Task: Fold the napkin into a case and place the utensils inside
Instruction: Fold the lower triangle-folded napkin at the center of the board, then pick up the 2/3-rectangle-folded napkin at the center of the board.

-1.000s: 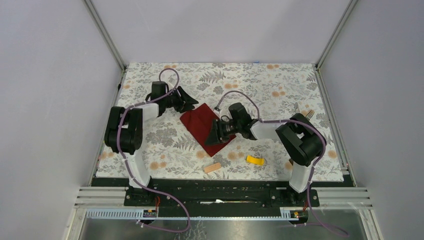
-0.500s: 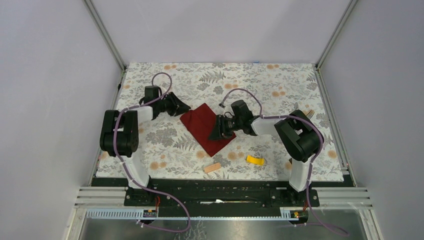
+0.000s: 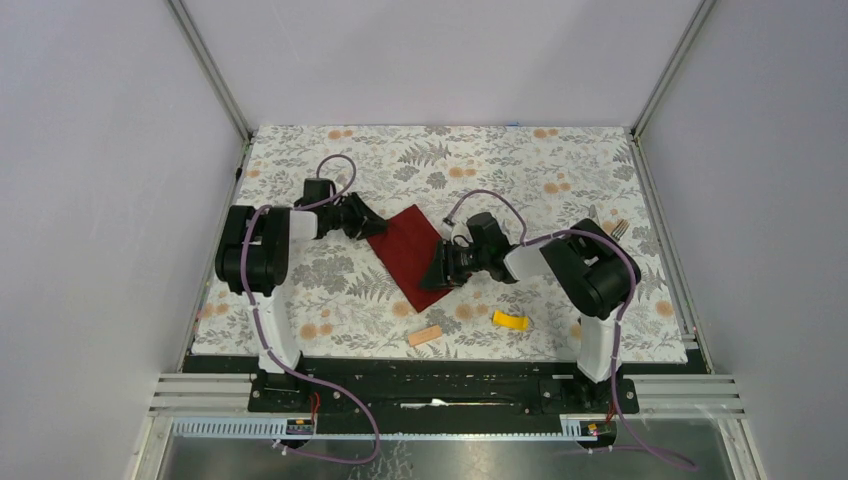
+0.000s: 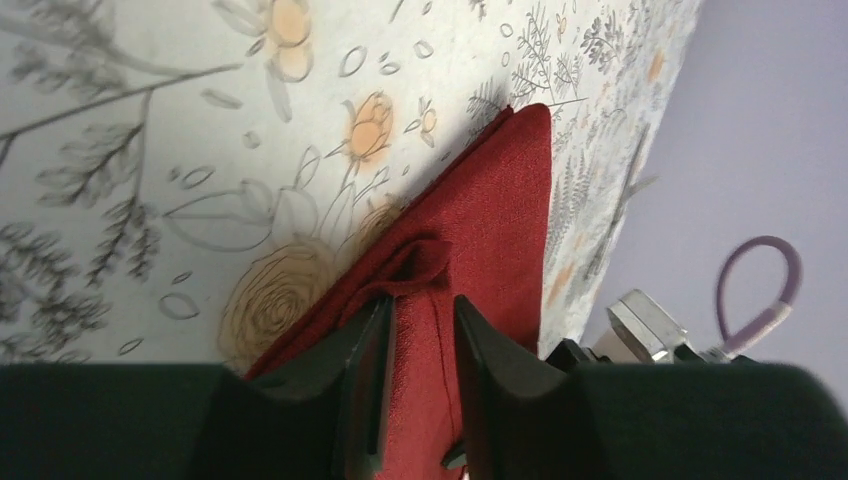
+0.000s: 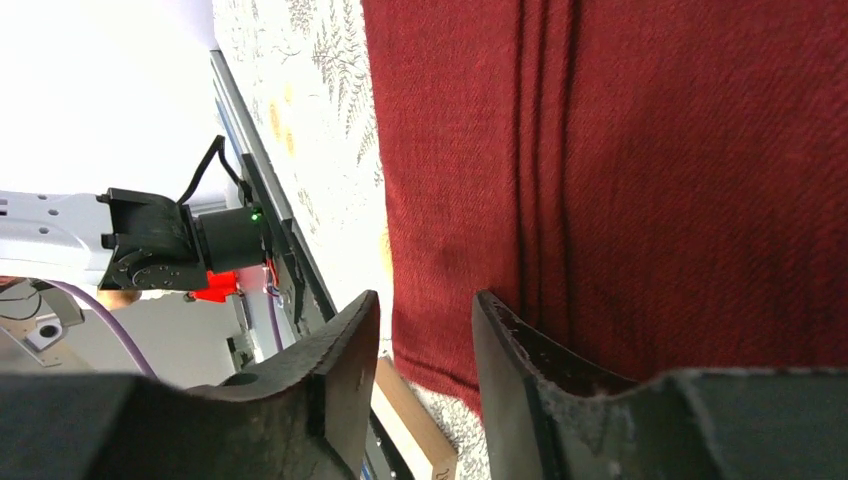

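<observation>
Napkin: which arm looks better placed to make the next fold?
Probably left: the left end effector seems to be open around a raised bit of the napkin, while the right end effector sits open over a flat edge.

Left arm (image 3: 262,262) and right arm (image 3: 590,270): chunky black joint housings, white links between. Thin purple cable (image 4: 762,241) loops off each wrist and trails to black bases at 6 o'clock. Gripper fingers (image 5: 560,390) matte black, wedge-shaped, edges scuffed pale.

napkin (image 3: 403,255) on table (image 3: 500,160), blocks (image 3: 425,335) before it, fork (image 3: 619,228) far right
</observation>
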Tool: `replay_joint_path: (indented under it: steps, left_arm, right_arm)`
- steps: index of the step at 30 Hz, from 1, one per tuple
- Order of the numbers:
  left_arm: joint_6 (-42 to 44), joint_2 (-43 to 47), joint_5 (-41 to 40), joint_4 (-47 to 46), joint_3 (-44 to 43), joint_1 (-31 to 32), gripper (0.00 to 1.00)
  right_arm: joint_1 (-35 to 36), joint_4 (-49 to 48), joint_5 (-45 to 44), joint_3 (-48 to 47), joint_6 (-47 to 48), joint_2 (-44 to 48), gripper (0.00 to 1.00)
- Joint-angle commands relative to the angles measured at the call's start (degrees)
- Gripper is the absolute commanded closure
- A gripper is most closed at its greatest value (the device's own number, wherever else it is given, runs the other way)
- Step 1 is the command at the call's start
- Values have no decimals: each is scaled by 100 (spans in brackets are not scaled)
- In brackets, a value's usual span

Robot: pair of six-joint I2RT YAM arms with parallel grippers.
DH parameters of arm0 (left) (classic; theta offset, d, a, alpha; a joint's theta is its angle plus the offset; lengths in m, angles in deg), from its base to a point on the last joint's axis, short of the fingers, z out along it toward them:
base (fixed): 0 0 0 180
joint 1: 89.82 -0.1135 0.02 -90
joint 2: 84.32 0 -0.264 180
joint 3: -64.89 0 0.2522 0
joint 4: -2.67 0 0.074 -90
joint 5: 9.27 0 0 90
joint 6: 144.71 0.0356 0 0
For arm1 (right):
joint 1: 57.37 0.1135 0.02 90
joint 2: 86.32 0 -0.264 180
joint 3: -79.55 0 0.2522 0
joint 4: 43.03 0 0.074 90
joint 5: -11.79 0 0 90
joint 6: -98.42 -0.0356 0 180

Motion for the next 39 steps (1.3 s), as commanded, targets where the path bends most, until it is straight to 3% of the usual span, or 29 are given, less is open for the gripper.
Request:
replay_joint_path:
  steps: [1, 4, 8, 11, 16, 19, 24, 31, 35, 39]
  left_arm:
    - [947, 25, -957, 846, -605, 136, 63]
    - [1355, 527, -1283, 1659, -959, 307, 53]
    - [1841, 1284, -1851, 2405, -1211, 611, 40]
    - [1806, 1865, -2260, 2799, -869, 703, 38]
    - [1408, 2994, -2407, 2588, 621, 718, 40]
    - [1360, 3317, -2472, 2488, 1252, 719, 44]
    - [1207, 2892, -2391, 2154, 1520, 723, 56]
    - [1112, 1568, -2540, 1896, 926, 828, 61]
    - [1184, 1119, -2759, 2213, 405, 899, 61]
    - [1248, 2116, -3703, 2477, 863, 903, 47]
  right_arm:
    - [-29, 557, -132, -103, 49, 753, 50]
    - [-326, 1434, -438, -331, 402, 1221, 41]
    - [-1017, 2159, -546, -414, 791, 1233, 37]
    - [-1314, 2312, -475, -376, 969, 1118, 36]
    - [-1372, 2313, -572, -378, 1070, 842, 36]
    - [-1361, 2243, -596, -372, 1138, 676, 43]
    - [-1343, 2036, -558, -241, 1081, 554, 57]
    - [-775, 1212, -787, 308, 368, 724, 69]
    - [-111, 311, -1117, 819, -567, 999, 70]
    - [107, 244, -1290, 1156, -804, 1643, 58]
